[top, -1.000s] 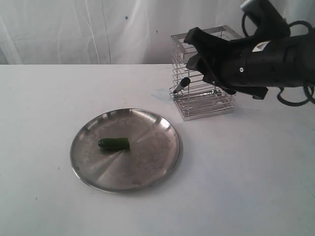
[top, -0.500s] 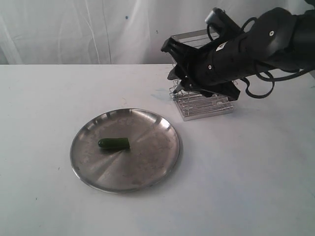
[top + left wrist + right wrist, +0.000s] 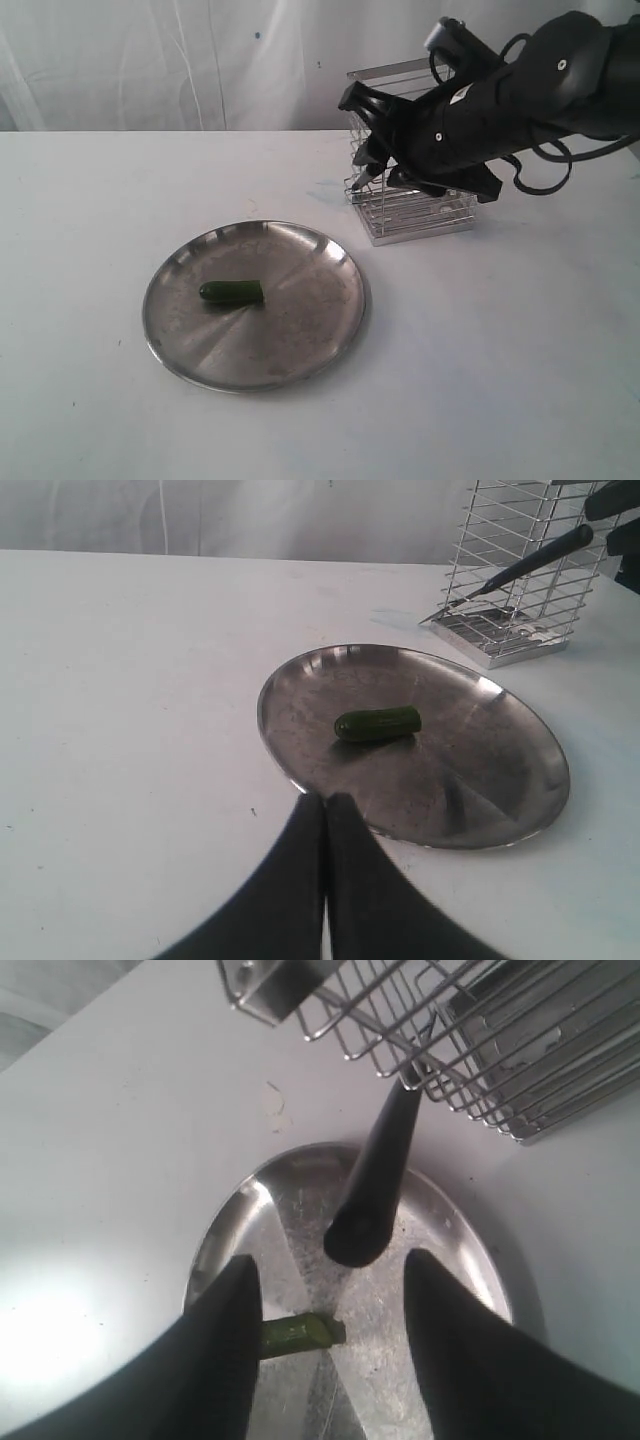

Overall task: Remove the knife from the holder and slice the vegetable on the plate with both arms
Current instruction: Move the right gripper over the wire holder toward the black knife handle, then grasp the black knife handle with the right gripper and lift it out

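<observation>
The knife leans out of the silver wire holder, black handle outward and dark blade inside; it also shows in the left wrist view as the knife. My right gripper is open, its two fingers either side of the handle's butt end, just short of it and not touching. In the exterior view the right gripper hangs at the holder's front left face. The green vegetable lies on the steel plate. My left gripper is shut and empty, well above the table.
The white table runs to a white curtain at the back. My bulky right arm covers most of the holder's upper part. The left arm is out of the exterior view.
My right arm has swung down and to the left across the holder, bringing its open fingers to the knife handle. The plate, vegetable and holder have not moved.
</observation>
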`<control>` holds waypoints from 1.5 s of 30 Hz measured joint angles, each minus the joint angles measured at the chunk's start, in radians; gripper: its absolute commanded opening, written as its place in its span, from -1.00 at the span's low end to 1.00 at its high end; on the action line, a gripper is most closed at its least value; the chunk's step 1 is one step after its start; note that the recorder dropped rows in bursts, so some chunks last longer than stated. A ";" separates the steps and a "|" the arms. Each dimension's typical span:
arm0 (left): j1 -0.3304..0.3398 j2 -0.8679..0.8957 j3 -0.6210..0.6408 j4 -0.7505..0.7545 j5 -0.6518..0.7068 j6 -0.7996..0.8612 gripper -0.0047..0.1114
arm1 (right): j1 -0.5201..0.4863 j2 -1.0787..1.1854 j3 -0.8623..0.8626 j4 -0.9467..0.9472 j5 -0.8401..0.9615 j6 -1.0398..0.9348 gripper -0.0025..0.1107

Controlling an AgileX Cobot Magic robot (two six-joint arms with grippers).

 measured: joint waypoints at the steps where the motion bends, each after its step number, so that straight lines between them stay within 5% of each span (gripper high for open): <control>1: 0.000 0.000 0.000 0.000 0.000 0.000 -0.92 | 0.000 0.004 0.000 0.000 -0.006 0.000 -0.20; 16: 0.000 0.000 0.000 0.000 0.000 0.000 -0.92 | 0.000 0.115 -0.018 0.000 -0.088 0.000 -0.22; 21: 0.000 0.000 0.000 0.000 0.000 0.000 -0.92 | -0.005 0.130 -0.063 -0.033 -0.090 -0.016 -0.46; 30: 0.000 0.000 0.000 0.000 0.000 0.000 -0.92 | -0.031 0.144 -0.080 -0.059 -0.059 -0.091 -0.53; 36: 0.000 0.000 0.000 0.000 0.000 0.000 -0.92 | -0.041 0.152 -0.120 -0.071 -0.007 -0.198 -0.86; 45: 0.000 0.000 0.000 0.000 0.000 0.000 -0.92 | -0.054 0.156 -0.192 -0.132 0.082 -0.325 -0.91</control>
